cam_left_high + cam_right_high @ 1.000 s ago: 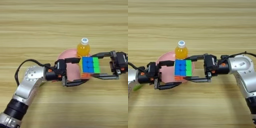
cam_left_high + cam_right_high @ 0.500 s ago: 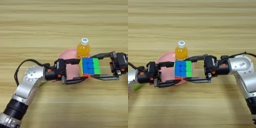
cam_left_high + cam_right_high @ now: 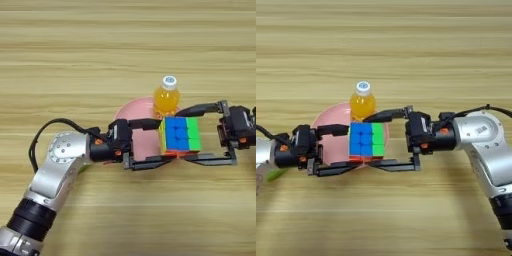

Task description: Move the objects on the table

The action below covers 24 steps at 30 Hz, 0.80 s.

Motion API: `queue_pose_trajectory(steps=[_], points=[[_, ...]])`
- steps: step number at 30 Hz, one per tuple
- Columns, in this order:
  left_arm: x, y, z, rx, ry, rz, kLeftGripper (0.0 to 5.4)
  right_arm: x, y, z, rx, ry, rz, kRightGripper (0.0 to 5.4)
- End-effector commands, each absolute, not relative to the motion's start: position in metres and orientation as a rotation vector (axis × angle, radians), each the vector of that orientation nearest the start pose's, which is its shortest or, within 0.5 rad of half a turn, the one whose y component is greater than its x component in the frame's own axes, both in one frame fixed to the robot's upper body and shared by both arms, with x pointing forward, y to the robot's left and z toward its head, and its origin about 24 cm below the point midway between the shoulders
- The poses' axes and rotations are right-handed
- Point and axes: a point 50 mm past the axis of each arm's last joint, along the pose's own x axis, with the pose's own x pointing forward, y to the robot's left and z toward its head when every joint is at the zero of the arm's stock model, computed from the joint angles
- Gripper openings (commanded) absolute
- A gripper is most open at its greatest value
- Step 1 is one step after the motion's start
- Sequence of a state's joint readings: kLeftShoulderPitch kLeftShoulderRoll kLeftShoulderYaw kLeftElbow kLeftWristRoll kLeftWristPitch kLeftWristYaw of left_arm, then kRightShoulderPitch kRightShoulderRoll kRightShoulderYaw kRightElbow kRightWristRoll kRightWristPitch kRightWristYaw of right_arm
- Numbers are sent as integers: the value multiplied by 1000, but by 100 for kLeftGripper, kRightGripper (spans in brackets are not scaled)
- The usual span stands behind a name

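**Both grippers bracketing the cube over the plate**

So here's where I'm at. My left gripper (image 3: 150, 142) reaches in from the left and my right gripper (image 3: 387, 141) from the right, and they meet around the cube (image 3: 180, 135), a bit right of centre in the left eye view. The left gripper is partly shut and the right one is opening wide; on each, one finger runs along the cube's upper edge, the other along its lower edge. The cube is gripped by fingers, not just framed by them, but whether it's the left gripper's, the right's or both that are actually pressing on it, I can't tell.

The cube shows a blue face with a green strip on its right side and a bit of orange along the bottom. It sits over the right part of the plate (image 3: 132, 112), lifted off it. The bottle (image 3: 166, 97) stands upright just above the cube in frame, at the plate's upper edge, white cap on top.

My guess on why it's a two-sided approach: the right gripper is handing the cube over to the left one, clear of the bottle, which looks easy to tip if a finger clips it.

The table (image 3: 75, 45) is light wood with long horizontal grain. It fills the frame, so none of the room shows.
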<state>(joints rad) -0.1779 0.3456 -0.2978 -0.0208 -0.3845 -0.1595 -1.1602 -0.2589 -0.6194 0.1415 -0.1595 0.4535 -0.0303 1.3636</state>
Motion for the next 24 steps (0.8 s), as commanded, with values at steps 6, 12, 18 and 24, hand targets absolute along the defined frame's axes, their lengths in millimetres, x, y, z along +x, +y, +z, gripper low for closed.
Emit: queue_pose_trajectory(steps=[6,12,18,24], points=[[232,110,84,120,-238,-1436,327,237,-156,145,-374,-208,1587,540],[229,138,87,95,-262,-1292,327,237,-159,154,-323,-246,1571,540],[226,175,86,101,-258,-1105,327,238,-161,156,-294,-270,1544,540],[225,205,83,110,-235,-894,327,238,-163,157,-285,-280,1526,540]])
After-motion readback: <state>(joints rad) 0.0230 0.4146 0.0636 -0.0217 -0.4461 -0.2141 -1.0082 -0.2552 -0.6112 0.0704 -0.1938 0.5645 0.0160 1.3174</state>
